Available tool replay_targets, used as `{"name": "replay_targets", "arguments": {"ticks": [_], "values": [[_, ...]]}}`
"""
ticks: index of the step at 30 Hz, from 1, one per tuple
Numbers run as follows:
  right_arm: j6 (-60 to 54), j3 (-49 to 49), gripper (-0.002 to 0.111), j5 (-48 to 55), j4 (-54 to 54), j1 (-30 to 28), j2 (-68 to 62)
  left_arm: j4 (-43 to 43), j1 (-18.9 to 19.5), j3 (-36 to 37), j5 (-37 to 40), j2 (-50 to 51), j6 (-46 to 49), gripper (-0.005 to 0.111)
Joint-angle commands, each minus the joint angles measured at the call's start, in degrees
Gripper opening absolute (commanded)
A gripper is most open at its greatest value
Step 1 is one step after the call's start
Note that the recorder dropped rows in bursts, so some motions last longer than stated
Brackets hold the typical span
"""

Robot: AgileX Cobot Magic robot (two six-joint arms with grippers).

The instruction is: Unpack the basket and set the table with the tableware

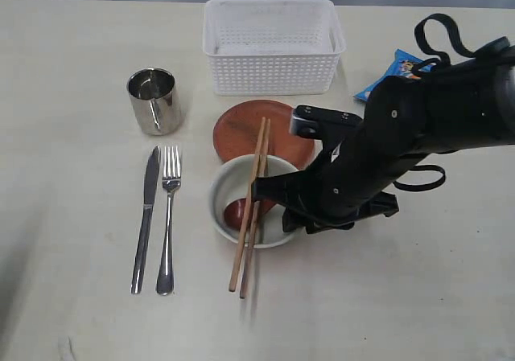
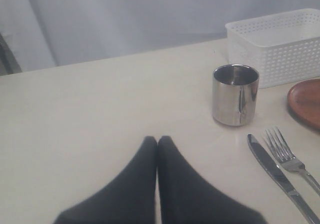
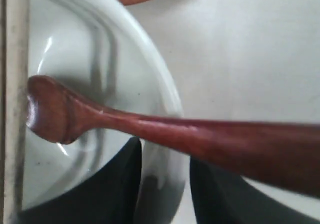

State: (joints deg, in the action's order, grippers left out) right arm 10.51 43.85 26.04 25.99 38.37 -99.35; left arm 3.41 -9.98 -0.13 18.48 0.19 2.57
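Over the bowl (image 1: 228,180), on its right side in the exterior view, the right arm (image 1: 402,136) covers part of the rim and the whole spoon handle. Of the spoon (image 1: 232,214) we see only the head, lying inside the bowl. We can see the right gripper from that view. The blue bag (image 1: 392,70), well beyond the bowl, is partly hidden by the same arm. The plate (image 1: 241,128) lies partly behind the bowl's far rim.

In the right wrist view the spoon handle is blurred and runs out of frame. The right gripper (image 3: 165,154) has its jaws partway apart, and the bowl rim shows in the gap. The handle crosses close by the fingers (image 3: 107,194); we cannot establish contact. The left gripper (image 2: 157,140) is closed on nothing, tips pressed together above the table (image 2: 75,109).

The chopsticks (image 1: 251,216) lie across the bowl. The knife (image 1: 146,216) and fork (image 1: 168,216) lie side by side left of the bowl, with the mug (image 1: 153,100) beyond them. The basket (image 1: 269,43) stands beyond the bowl, past the plate.
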Motion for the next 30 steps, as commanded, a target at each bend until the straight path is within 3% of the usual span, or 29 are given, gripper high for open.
{"name": "replay_targets", "arguments": {"ticks": [1, 8, 17, 30], "values": [[-2.5, 0.1, 0.032, 2.9, -0.2, 0.0, 0.0, -0.5, 0.1, 0.1, 0.0, -0.2, 0.0, 0.000], [-4.4, 0.1, 0.030, 3.6, -0.2, 0.0, 0.0, -0.5, 0.1, 0.1, 0.0, -0.2, 0.0, 0.000], [-12.5, 0.2, -0.001, 5.4, 6.8, 0.0, 0.0, -0.5, 0.1, 0.1, 0.0, -0.2, 0.0, 0.000], [-9.7, 6.8, -0.001, 13.2, 7.3, 0.0, -1.9, -0.5, 0.1, 0.1, 0.0, -0.2, 0.0, 0.000]]}}
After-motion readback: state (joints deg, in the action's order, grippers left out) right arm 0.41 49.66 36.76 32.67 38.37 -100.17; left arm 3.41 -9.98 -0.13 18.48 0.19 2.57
